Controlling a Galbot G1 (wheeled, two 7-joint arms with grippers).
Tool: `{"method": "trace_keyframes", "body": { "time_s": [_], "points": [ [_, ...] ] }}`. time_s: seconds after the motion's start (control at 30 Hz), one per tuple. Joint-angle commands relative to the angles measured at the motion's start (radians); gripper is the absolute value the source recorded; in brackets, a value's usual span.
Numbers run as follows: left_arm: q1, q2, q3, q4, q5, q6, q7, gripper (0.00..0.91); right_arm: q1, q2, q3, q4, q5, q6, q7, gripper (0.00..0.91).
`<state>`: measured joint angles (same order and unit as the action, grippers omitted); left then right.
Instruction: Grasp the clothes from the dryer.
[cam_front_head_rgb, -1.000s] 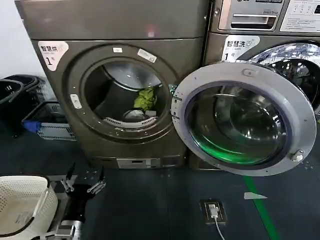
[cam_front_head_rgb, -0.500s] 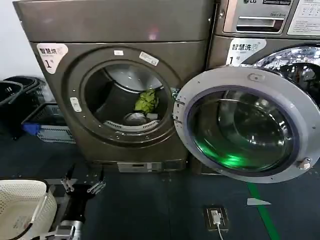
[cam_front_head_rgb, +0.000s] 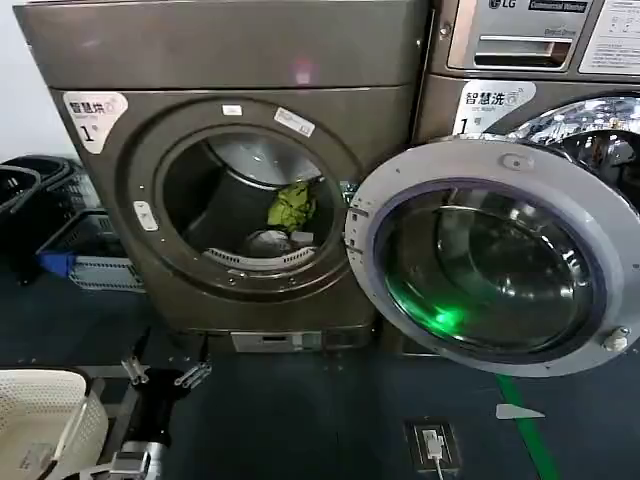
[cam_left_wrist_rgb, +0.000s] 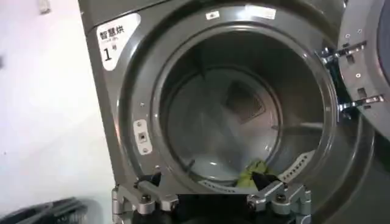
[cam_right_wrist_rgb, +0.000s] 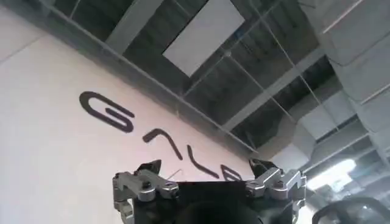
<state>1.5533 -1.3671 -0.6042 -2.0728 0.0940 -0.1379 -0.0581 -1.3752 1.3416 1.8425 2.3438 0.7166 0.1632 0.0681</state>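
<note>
The dryer (cam_front_head_rgb: 120, 215), bronze-grey with a "1" sticker, stands ahead with its porthole uncovered and its round glass door (cam_front_head_rgb: 490, 268) swung out to the right. Inside the drum lie the clothes: a lime-green piece (cam_front_head_rgb: 292, 205) towards the back and a pale grey piece (cam_front_head_rgb: 268, 241) near the lip. My left gripper (cam_front_head_rgb: 167, 358) hangs low in front of the dryer's base, open and empty. In its wrist view the left gripper (cam_left_wrist_rgb: 207, 181) faces the porthole, with the green piece (cam_left_wrist_rgb: 250, 175) beyond one fingertip. My right gripper (cam_right_wrist_rgb: 206, 165) points up at a lettered wall, open and empty.
A white mesh basket (cam_front_head_rgb: 40, 415) sits at the lower left beside my left arm. Dark baskets (cam_front_head_rgb: 25, 180) and a grey-blue crate (cam_front_head_rgb: 90, 258) stand left of the dryer. An LG machine (cam_front_head_rgb: 530, 60) is behind the open door. A floor socket (cam_front_head_rgb: 432, 440) and green tape (cam_front_head_rgb: 525, 430) mark the floor.
The dryer and its open door have slid lower in the head view and look slightly larger. The white basket has drifted down and left. The clothes lie as before.
</note>
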Motion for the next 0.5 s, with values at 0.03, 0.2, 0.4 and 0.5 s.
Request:
{"method": "trace_keyframes", "body": {
  "time_s": [0.03, 0.2, 0.4, 0.5],
  "points": [
    [0.001, 0.000, 0.000, 0.001, 0.000, -0.001, 0.000, 0.907, 0.000, 0.000, 0.002, 0.000, 0.000, 0.001, 0.000, 0.907],
    [0.000, 0.001, -0.001, 0.003, -0.001, -0.001, 0.001, 0.907, 0.003, 0.001, 0.000, 0.002, -0.001, 0.000, 0.000, 0.907],
    [-0.003, 0.002, -0.001, 0.004, -0.002, 0.000, 0.001, 0.907, 0.004, 0.000, 0.001, 0.002, -0.001, -0.001, 0.000, 0.907],
    [-0.004, 0.002, 0.000, 0.005, -0.002, 0.000, 0.001, 0.907, 0.004, 0.000, 0.001, 0.002, -0.001, -0.001, 0.000, 0.907]
  ]
}}
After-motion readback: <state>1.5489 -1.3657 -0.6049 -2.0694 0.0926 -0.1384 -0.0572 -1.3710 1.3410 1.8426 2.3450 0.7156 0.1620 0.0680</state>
